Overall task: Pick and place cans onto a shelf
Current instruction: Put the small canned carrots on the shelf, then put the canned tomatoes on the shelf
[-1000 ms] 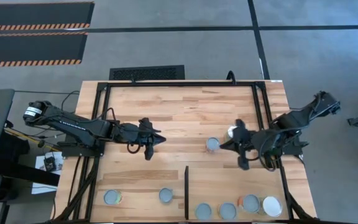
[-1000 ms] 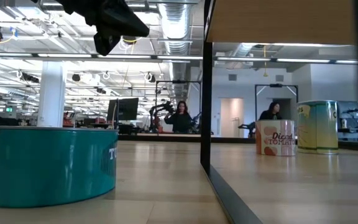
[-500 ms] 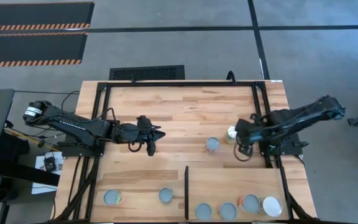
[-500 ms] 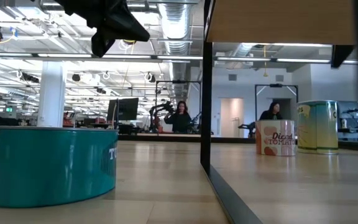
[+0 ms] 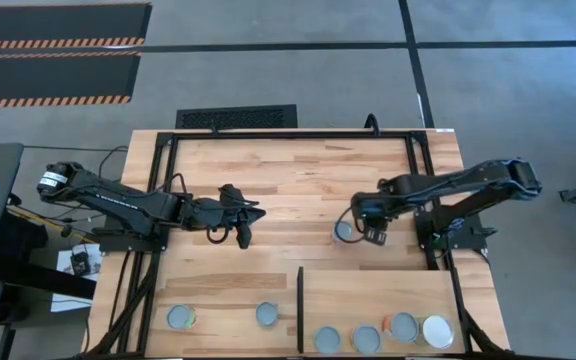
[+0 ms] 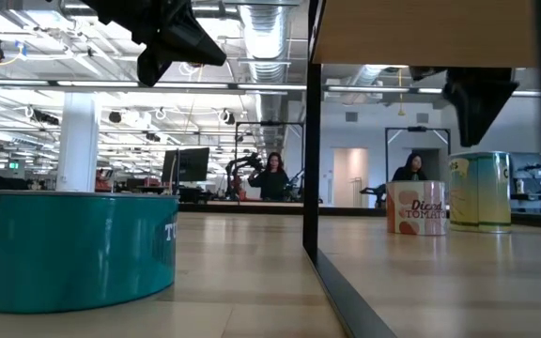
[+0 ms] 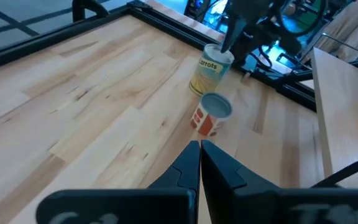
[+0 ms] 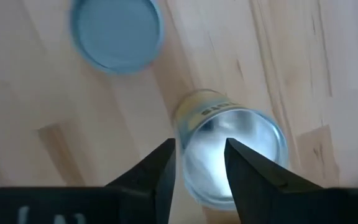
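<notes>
Eight cans show in all. Six stand in a row toward the table's point(image 5: 268, 170) 6 o'clock edge: five grey-topped cans point(image 5: 267, 315) and one wider white-topped can point(image 5: 437, 331). Four of them are on the single shelf point(image 5: 378, 295), past its one black divider point(image 5: 299, 305). Two more sit toward 3 o'clock of the table's centre: one tomato can point(image 7: 211, 115) and one carrots can point(image 7: 207, 68). Two arms reach in, the left arm point(image 5: 118, 200) and the right arm point(image 5: 468, 182). Two people point(image 6: 273, 176) are in the room behind.

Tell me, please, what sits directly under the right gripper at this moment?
Under the right gripper, whose fingers are parted, stands a yellow-labelled can, shiny top up, beside a red-labelled can. In the high view the gripper covers the yellow-labelled can completely.
</notes>
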### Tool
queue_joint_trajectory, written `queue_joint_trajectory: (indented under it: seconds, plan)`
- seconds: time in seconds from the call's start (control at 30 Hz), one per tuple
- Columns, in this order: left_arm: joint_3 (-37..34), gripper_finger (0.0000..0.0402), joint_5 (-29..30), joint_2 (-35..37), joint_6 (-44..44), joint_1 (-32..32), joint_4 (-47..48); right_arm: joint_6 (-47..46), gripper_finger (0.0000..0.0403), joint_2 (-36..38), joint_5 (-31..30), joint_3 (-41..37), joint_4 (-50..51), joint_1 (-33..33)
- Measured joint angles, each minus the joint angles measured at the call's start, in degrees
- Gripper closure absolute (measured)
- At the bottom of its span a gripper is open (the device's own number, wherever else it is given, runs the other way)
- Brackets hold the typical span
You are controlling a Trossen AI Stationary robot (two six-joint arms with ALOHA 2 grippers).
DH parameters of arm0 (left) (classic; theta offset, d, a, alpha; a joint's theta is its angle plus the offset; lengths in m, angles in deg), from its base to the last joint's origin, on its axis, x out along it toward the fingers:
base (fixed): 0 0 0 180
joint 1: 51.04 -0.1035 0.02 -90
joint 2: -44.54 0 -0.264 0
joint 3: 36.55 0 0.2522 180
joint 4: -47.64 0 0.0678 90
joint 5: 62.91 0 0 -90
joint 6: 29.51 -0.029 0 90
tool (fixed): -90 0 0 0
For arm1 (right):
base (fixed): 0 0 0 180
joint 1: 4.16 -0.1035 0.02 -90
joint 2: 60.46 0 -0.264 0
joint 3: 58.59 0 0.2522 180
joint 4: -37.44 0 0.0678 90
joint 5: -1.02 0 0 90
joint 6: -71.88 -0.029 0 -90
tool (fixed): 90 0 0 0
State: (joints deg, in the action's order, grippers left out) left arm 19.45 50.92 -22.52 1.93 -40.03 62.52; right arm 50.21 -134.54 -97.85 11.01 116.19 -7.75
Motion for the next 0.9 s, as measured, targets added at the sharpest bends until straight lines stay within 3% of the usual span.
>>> queue_joint_trajectory:
  seconds: [0.47, 0.67, 0.9]
  plan:
    - [0.0, 0.0401, 0.0, 0.0, 1.0, 0.0, 1.6, 2.2, 0.0281, -6.6, -0.2, 0.3, -1.9, 2.6]
    - [0.0, 0.0401, -0.3, 0.0, 1.5, 0.0, 1.7, 2.4, 0.0293, -5.8, -0.6, 0.1, -2.7, 2.6]
    - [0.0, 0.0401, -1.0, 0.0, 2.2, -0.2, 2.4, 1.8, 0.028, -1.4, 0.2, -0.1, -3.0, 2.9]
